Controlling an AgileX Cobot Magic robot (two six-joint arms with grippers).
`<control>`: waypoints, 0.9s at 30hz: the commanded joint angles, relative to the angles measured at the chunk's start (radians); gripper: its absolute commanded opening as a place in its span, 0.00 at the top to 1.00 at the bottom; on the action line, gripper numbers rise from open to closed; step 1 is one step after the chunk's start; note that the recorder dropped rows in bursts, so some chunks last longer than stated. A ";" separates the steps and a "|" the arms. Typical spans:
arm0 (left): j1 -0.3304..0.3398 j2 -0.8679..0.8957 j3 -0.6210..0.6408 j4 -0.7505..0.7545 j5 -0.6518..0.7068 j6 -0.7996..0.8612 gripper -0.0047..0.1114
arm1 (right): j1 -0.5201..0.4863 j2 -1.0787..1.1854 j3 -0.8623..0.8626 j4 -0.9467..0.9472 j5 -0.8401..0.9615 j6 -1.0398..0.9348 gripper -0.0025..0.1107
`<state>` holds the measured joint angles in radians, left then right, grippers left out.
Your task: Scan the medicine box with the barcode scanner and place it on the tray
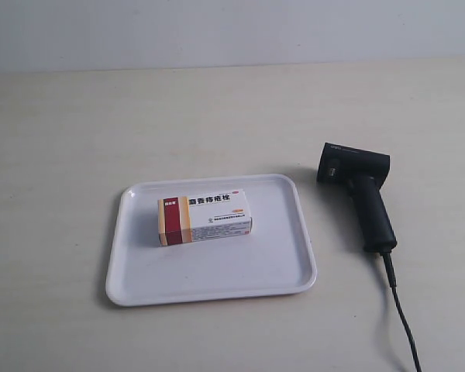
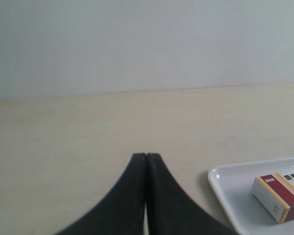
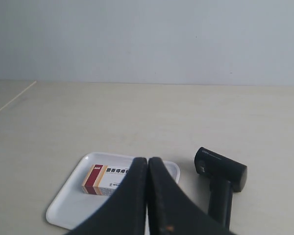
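We see the medicine box [image 1: 205,218] lying flat inside the tray [image 1: 283,267] on the tabletop [image 1: 62,155], with the scanner [image 1: 362,191] just beside the tray. Our left tool [image 2: 146,155] and right tool [image 3: 147,159] are both fully closed, holding nothing.

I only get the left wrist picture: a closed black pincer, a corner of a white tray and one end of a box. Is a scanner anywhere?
Observer: Yes, a black scanner lies on the table beside the tray, not on it.
Operator: Is the box wholly inside the tray?
Observer: Yes, the box lies flat near the tray's middle, printed side up.
Operator: And the other pincer?
Observer: The right pincer is shut and empty too, like the left pincer.
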<state>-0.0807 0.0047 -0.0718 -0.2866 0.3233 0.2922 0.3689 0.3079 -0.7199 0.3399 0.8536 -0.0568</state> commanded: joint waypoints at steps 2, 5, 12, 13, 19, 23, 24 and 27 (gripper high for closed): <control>0.002 -0.005 0.072 0.070 -0.077 -0.159 0.96 | -0.002 -0.003 0.006 0.000 -0.004 0.000 0.98; 0.002 -0.005 0.072 0.134 -0.042 -0.204 0.96 | -0.002 -0.003 0.006 0.000 -0.004 0.000 0.98; 0.002 -0.005 0.072 0.202 0.020 -0.271 0.96 | -0.002 -0.003 0.006 0.000 -0.004 0.000 0.98; 0.002 -0.005 0.072 0.205 0.020 -0.279 0.96 | -0.002 -0.003 0.006 0.000 -0.004 0.000 0.98; 0.002 -0.005 0.072 0.237 0.031 -0.279 0.96 | -0.002 -0.003 0.006 0.000 -0.004 0.000 0.98; 0.002 -0.005 0.072 0.247 0.031 -0.279 0.96 | -0.002 -0.003 0.006 0.000 -0.004 0.000 0.98; 0.002 -0.005 0.072 0.247 0.031 -0.279 0.96 | -0.002 -0.003 0.006 0.000 -0.004 0.000 0.98; 0.002 -0.005 0.072 0.247 0.031 -0.279 0.96 | -0.002 -0.003 0.006 0.000 -0.004 0.000 0.98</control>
<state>-0.0807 0.0047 -0.0010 -0.0450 0.3547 0.0213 0.3689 0.3079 -0.7199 0.3399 0.8536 -0.0568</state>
